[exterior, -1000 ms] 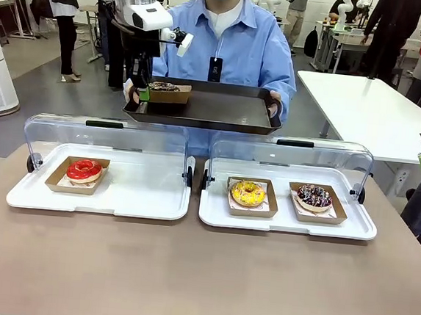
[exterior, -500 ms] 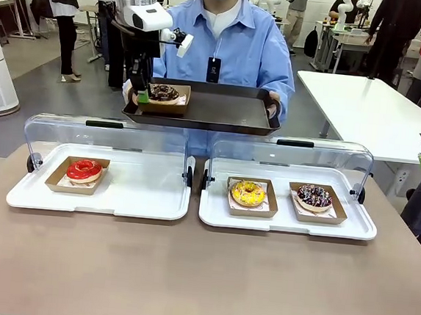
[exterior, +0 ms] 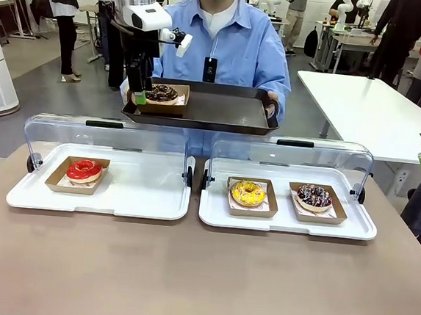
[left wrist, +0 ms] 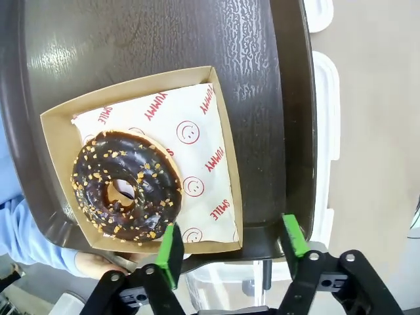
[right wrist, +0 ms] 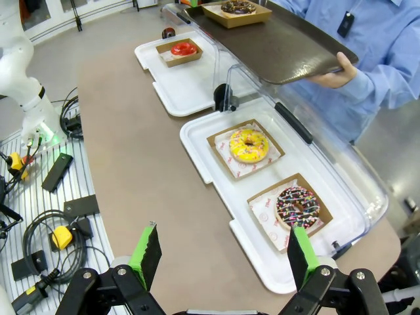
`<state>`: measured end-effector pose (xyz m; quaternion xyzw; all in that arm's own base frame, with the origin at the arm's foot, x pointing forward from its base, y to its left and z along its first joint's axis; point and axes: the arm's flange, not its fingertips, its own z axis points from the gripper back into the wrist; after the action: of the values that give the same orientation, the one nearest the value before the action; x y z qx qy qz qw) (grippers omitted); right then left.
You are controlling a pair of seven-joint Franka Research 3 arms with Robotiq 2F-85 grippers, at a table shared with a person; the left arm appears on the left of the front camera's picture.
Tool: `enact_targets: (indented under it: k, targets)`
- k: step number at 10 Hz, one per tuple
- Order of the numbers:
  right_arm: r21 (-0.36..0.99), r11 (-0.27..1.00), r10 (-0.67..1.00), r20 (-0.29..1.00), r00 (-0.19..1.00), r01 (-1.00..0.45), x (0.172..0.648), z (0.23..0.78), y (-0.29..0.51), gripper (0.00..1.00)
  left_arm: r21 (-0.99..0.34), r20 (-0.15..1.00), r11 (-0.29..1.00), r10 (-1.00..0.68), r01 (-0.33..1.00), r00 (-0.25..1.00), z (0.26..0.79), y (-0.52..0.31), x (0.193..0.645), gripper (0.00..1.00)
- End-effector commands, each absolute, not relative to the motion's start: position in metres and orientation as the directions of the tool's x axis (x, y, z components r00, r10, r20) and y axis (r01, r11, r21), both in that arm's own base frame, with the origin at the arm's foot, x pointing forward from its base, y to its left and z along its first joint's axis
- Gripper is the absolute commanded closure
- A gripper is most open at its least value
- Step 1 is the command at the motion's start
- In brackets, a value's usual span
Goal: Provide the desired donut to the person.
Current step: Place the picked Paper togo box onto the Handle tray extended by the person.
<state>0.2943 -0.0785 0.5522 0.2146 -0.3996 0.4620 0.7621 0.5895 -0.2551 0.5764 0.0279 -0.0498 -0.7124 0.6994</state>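
Two claws stand wide and empty. Your left claw [left wrist: 233, 244] hangs over the left rim of the dark brown plastic tray [left wrist: 197, 39]. Its green pads are parted with nothing between them, one pad just at the edge of the brown cardboard box [left wrist: 131, 98]. In that box, on white paper printed in red, lies the chocolate-glazed ring donut with nut crumbs [left wrist: 126, 185]. The person in the light blue shirt [exterior: 235, 49] holds the tray up beyond the brown table [exterior: 200, 274]. Your right claw [right wrist: 223, 246] hovers over that table, well apart. I judge the handover all but done: only lifting clear is left. The donut lies flat, hole up. Being round, it has no long axis, and its box sits slightly skewed to the tray's sides.
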Motion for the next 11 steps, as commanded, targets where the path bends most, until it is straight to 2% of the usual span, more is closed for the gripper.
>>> enact_targets:
  k: [1, 7, 9, 11]
  targets:
    - [-0.042, 0.472, 0.519, 0.821, 0.238, -0.881, 0.297, 0.552, -0.078, 0.0, 0.088, 0.062, -0.028, -0.997, 0.996, -0.034, 0.577, -0.251, 0.59, 0.0]
    - [-0.042, 0.472, 0.519, 0.821, 0.238, -0.881, 0.297, 0.552, -0.078, 0.0, 0.063, 0.072, -0.023, -0.997, 0.998, -0.027, 0.574, -0.242, 0.585, 0.0]
    - [-0.042, 0.472, 0.519, 0.821, 0.238, -0.881, 0.297, 0.552, -0.078, 0.0, 0.065, 0.052, -0.084, -0.995, 0.994, -0.087, 0.579, -0.239, 0.558, 0.0]
    - [-0.042, 0.472, 0.519, 0.821, 0.238, -0.881, 0.297, 0.552, -0.078, 0.0, 0.085, 0.052, -0.111, -0.992, 0.99, -0.116, 0.576, -0.217, 0.509, 0.0]
